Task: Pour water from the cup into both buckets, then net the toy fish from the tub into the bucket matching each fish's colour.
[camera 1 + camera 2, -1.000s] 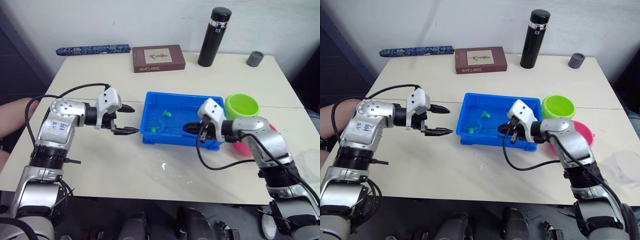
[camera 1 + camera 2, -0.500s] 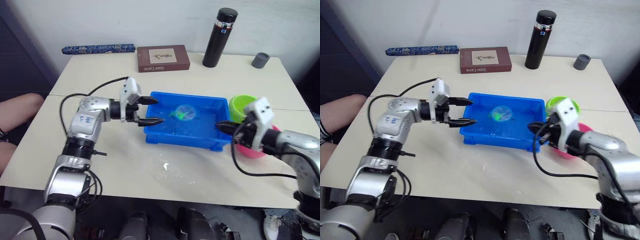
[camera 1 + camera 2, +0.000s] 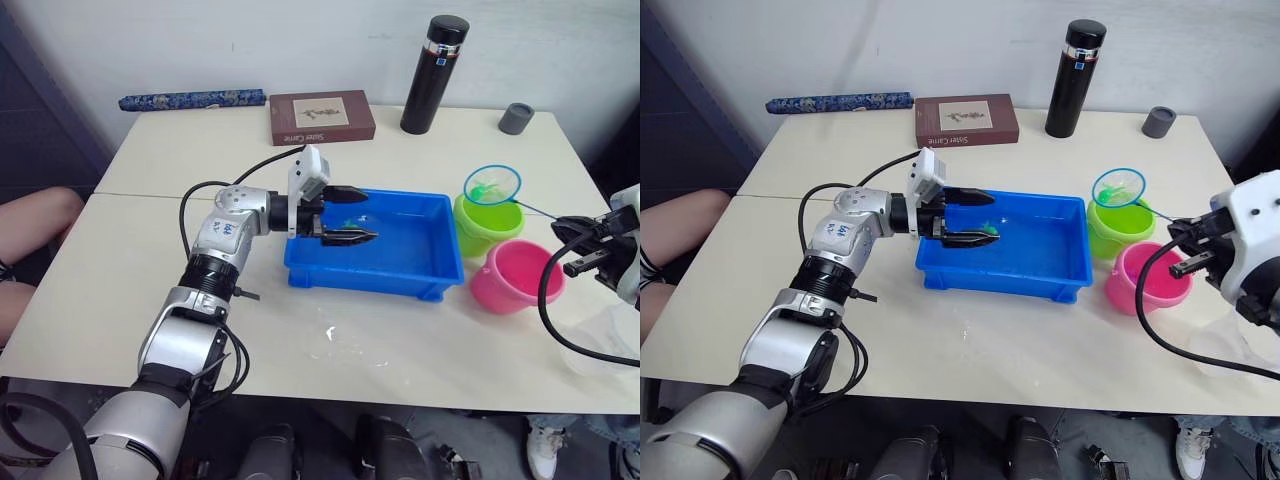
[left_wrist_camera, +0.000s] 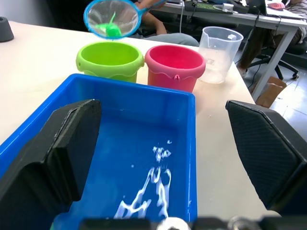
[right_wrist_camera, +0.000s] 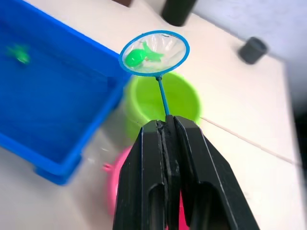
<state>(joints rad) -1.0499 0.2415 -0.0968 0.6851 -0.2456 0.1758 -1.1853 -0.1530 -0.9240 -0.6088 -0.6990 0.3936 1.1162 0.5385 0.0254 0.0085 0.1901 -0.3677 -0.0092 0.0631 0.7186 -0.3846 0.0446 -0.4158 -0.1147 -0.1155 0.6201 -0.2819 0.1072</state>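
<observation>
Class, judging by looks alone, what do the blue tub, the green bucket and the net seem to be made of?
Blue tub: likely moulded plastic, glossy, uniform colour. Green bucket: same kind of plastic, smooth with a rolled rim. Net: fine see-through mesh in a blue hoop, probably plastic, on a thin handle.

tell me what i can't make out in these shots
- How much water each bucket holds: the lime green bucket has the net over its mouth, and the head and left wrist views show no waterline in the pink bucket.
- How many fish remain in the tub: the left gripper covers part of the water in the head views.
- The clear cup: cut off by the head views' right edge.
</observation>
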